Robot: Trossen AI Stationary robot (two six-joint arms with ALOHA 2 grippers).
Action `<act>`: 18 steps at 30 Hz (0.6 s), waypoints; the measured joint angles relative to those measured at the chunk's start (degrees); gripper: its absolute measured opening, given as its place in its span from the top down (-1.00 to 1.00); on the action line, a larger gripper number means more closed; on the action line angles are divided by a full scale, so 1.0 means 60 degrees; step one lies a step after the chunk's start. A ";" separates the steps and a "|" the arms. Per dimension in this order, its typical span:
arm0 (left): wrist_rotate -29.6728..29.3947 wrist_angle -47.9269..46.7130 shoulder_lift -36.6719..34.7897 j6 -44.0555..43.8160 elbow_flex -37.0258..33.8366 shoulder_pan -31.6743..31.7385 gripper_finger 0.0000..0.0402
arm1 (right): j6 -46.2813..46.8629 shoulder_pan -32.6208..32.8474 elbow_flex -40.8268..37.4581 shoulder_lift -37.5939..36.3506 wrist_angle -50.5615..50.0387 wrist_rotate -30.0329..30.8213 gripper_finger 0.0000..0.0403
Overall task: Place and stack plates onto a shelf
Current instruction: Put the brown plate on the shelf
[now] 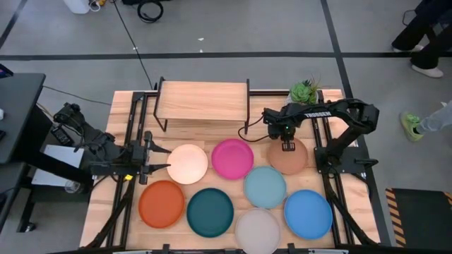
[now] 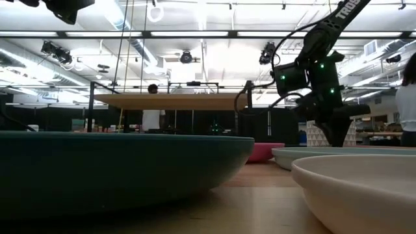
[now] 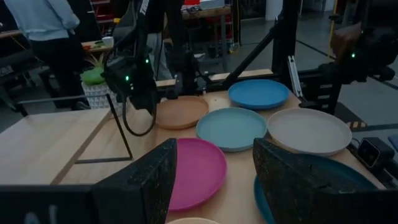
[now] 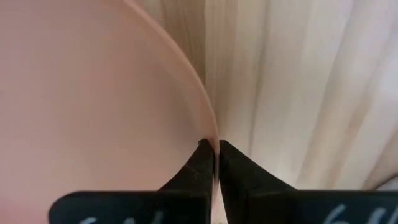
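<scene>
Eight plates lie on the slatted table: peach (image 1: pixel 187 164), magenta (image 1: pixel 232 158), tan (image 1: pixel 291 161), light blue (image 1: pixel 265 186), bright blue (image 1: pixel 308 213), orange (image 1: pixel 161 203), dark teal (image 1: pixel 210 212) and pale grey (image 1: pixel 258 229). The wood-topped shelf (image 1: pixel 203 101) stands on its black legs at the far side. My right gripper (image 1: pixel 288 145) is at the tan plate's far rim, shut on it. My left gripper (image 1: pixel 164 159) is open just left of the peach plate, touching nothing. Its fingers frame the magenta plate (image 3: pixel 196 171) in the left wrist view. My right gripper (image 4: pixel 216 155) pinches the tan plate's rim (image 4: pixel 213 132) at its far edge. One finger is inside the plate and one outside, coming from above and pointing down. In the left wrist view the tan plate (image 3: pixel 180 112) still lies flat on the table.
A small green potted plant (image 1: pixel 305 90) stands at the table's far right corner, beside the shelf. Black arm frames run along both table sides. A person's shoes (image 1: pixel 411 125) show on the floor to the right. The teal plate (image 2: pixel 117 169) and grey plate (image 2: pixel 364 188) fill the low view's foreground.
</scene>
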 joint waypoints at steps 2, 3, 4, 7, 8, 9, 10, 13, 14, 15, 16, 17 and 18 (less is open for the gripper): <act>-0.0001 -0.0049 0.0000 -0.0146 0.0000 0.0000 -0.09 | 0.0000 0.0000 -0.0004 -0.0201 -0.0061 0.0091 0.92; 0.0002 -0.0053 0.0000 -0.0162 0.0000 0.0000 -0.09 | -0.0002 0.0000 -0.0004 -0.0309 -0.0133 0.0117 0.91; 0.0002 -0.0067 0.0000 -0.0167 0.0000 0.0000 -0.09 | -0.0037 0.0000 -0.0004 -0.0411 -0.0218 0.0139 0.89; 0.0002 -0.0080 0.0000 -0.0167 0.0000 0.0000 -0.09 | -0.0105 0.0000 0.0026 -0.0763 -0.0523 0.0198 0.87; 0.0002 -0.0082 0.0000 -0.0169 0.0000 0.0000 -0.09 | -0.0092 0.0000 0.0110 -0.0859 -0.0739 0.0201 0.87; 0.0000 -0.0081 0.0000 -0.0168 0.0000 0.0000 -0.09 | -0.0056 0.0000 0.0232 -0.0952 -0.0978 0.0194 0.88; -0.0002 -0.0080 0.0000 -0.0169 0.0000 0.0000 -0.09 | 0.0033 0.0000 0.0392 -0.1044 -0.1222 0.0126 0.90; -0.0071 -0.0082 0.0000 -0.0158 0.0000 0.0011 -0.09 | 0.0355 0.0000 0.0969 -0.1297 -0.1798 -0.0190 0.91; -0.0144 -0.0082 0.0007 -0.0158 0.0000 0.0020 -0.09 | 0.0476 0.0000 0.1206 -0.1366 -0.1980 -0.0291 0.91; -0.0233 -0.0082 0.0007 -0.0161 0.0000 0.0025 -0.09 | 0.0616 0.0000 0.1460 -0.1430 -0.2178 -0.0396 0.91; -0.0295 -0.0085 0.0007 -0.0161 0.0000 0.0029 -0.09 | 0.0765 0.0000 0.1707 -0.1481 -0.2358 -0.0502 0.90; -0.0321 -0.0085 0.0007 -0.0165 0.0000 0.0029 -0.09 | 0.0949 0.0000 0.1972 -0.1502 -0.2536 -0.0550 0.89; -0.0322 -0.0085 0.0007 -0.0165 0.0000 0.0029 -0.09 | 0.1098 0.0000 0.2260 -0.1514 -0.2693 -0.0584 0.88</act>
